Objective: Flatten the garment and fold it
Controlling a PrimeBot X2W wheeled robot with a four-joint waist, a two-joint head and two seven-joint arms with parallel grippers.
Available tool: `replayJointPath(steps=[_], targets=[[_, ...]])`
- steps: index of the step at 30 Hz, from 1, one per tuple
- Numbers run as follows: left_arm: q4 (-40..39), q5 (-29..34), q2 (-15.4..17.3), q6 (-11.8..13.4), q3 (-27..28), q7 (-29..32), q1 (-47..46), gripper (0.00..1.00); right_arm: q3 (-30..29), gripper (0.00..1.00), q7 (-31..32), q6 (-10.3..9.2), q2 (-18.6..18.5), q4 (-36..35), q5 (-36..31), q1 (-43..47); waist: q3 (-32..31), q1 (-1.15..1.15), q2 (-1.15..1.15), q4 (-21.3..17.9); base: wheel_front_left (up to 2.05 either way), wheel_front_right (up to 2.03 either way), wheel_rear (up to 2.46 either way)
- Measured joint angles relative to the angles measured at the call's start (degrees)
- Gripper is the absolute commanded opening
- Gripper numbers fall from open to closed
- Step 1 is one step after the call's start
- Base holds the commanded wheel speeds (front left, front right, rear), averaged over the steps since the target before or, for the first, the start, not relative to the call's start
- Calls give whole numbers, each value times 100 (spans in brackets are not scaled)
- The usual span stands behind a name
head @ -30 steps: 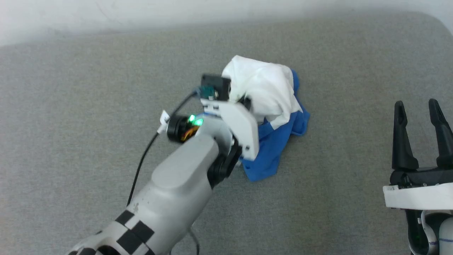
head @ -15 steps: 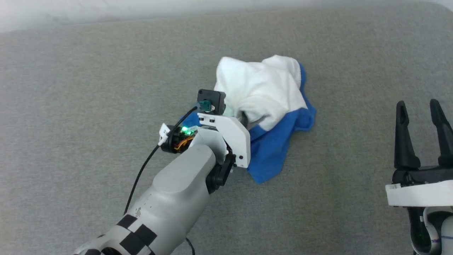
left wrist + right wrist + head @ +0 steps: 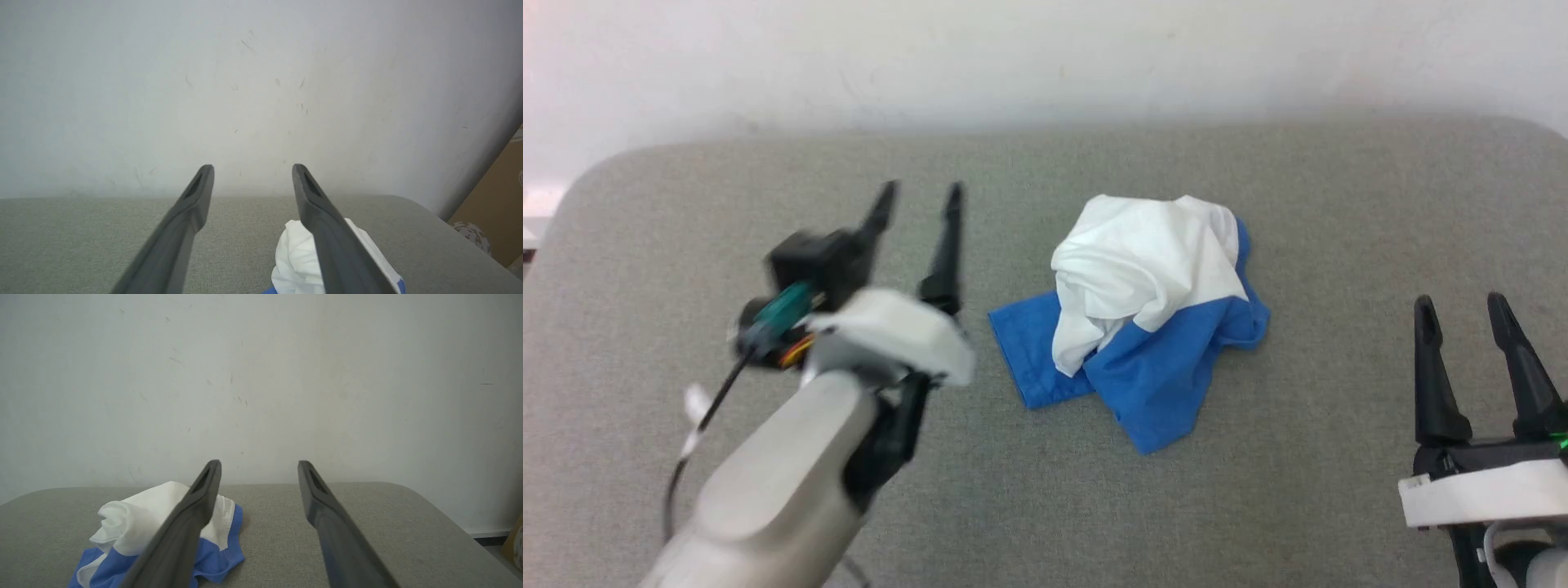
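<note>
The left gripper (image 3: 920, 190) is hovering over the grey woven surface (image 3: 1339, 204) left of the garment (image 3: 1152, 327), its pale forearm (image 3: 768, 482) angling up from the lower left, dark tapered fingers (image 3: 946, 245) spread and empty. The right gripper (image 3: 1459, 300) is sitting at the lower right, fingers likewise spread, holding nothing. The garment is lying mid-surface in a soft crumpled heap, white folds bunching over blue.

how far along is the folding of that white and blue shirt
Done: nothing visible; the white and royal-blue cloth shirt lies in a crumpled heap on the grey fabric surface. In hand: nothing; the left gripper and right gripper are open and apart from it. Left: flattening, then folding.
</note>
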Motion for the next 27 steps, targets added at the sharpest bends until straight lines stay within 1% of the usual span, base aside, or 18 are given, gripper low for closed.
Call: replayJointPath(steps=[4, 6, 7, 9, 12, 14, 17, 19, 24, 27], targets=[[-1397, 389, 702, 511, 444, -59, 963, 100, -46, 100, 33, 0, 9, -41, 20, 194, -202, 0, 0, 58, 0, 0, 0], [-2091, 695, 899, 711, 668, -60, 1489, 100, -88, 100, 33, 0, 11, -53, 56, 302, -266, 0, 0, 76, 0, 0, 0], [-2412, 903, 956, 781, 753, -62, 1741, 100, -114, 100, 33, 0, 12, -54, 75, 351, -287, 0, 0, 85, 0, 0, 0], [-2930, 1246, 970, 899, 910, -62, 2248, 100, -156, 100, 34, 0, 11, -60, 97, 441, -304, 0, 0, 105, 0, 0, 0], [-3230, 1724, 944, 1010, 1082, -62, 2995, 100, -175, 100, 44, 0, 13, -59, 123, 530, -298, 1, 0, 133, 0, 0, 0], [-3254, 1993, 861, 1010, 1141, -62, 3410, 100, -200, 100, 47, 0, 12, -52, 131, 586, -298, 1, 0, 166, 0, 0, 0], [-3239, 2165, 570, 972, 1306, -62, 3890, 100, -227, 100, 76, 0, 14, -51, 193, 753, -305, 1, 0, 238, 0, 0, 0], [-3244, 2239, 331, 838, 1452, -62, 4060, 100, -259, 100, 99, 0, 13, -57, 222, 837, -306, 1, 0, 300, 0, 0, 0], [-3233, 2541, -25, 409, 1738, -62, 4104, 100, -104, 100, 388, 0, -21, -193, 176, 692, -231, 0, 0, 453, 0, 0, 0], [-3193, 2715, -220, 203, 1878, -62, 4099, 100, 266, 100, 890, 0, -314, -183, 255, 353, -126, 2, 0, 516, 0, 0, 0]])
